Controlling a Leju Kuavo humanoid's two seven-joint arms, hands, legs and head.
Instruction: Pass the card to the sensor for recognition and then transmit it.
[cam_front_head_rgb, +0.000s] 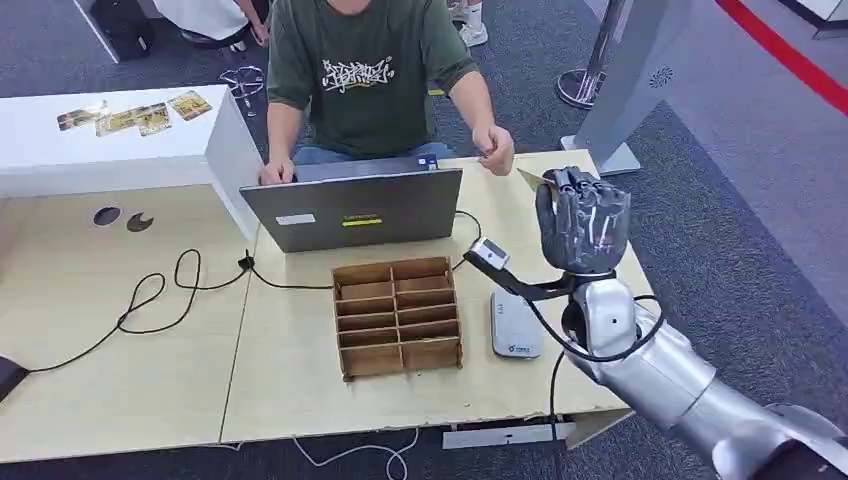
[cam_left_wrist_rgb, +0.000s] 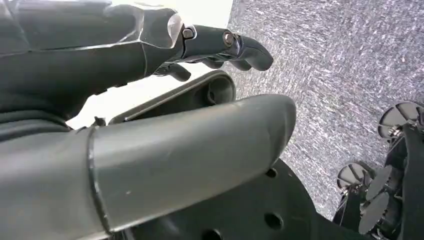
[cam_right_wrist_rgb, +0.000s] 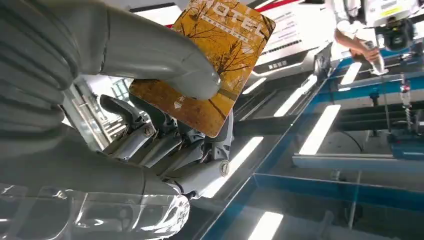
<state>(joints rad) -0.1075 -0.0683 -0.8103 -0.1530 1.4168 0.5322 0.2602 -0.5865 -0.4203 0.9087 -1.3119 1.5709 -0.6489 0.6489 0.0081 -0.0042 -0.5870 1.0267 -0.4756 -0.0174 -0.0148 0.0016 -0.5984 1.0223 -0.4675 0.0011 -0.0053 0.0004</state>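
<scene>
My right hand (cam_front_head_rgb: 583, 220) is raised above the table's right end, palm turned away from me. In the right wrist view, the thumb (cam_right_wrist_rgb: 165, 55) and fingers (cam_right_wrist_rgb: 150, 135) pinch an orange card (cam_right_wrist_rgb: 220, 70) printed with autumn trees. A pale corner of that card (cam_front_head_rgb: 530, 181) sticks out from the hand toward the person's hand (cam_front_head_rgb: 496, 152), which hovers close by. The white card sensor (cam_front_head_rgb: 515, 326) lies flat on the table below my right hand. My left hand (cam_left_wrist_rgb: 150, 100) hangs over grey carpet with its fingers extended and nothing in it.
A wooden compartment box (cam_front_head_rgb: 397, 315) stands left of the sensor. Behind it a person in a green shirt (cam_front_head_rgb: 365, 70) sits at a grey laptop (cam_front_head_rgb: 350, 206). Black cables (cam_front_head_rgb: 160, 300) cross the tabletop. Several cards (cam_front_head_rgb: 135, 115) lie on a white table at far left.
</scene>
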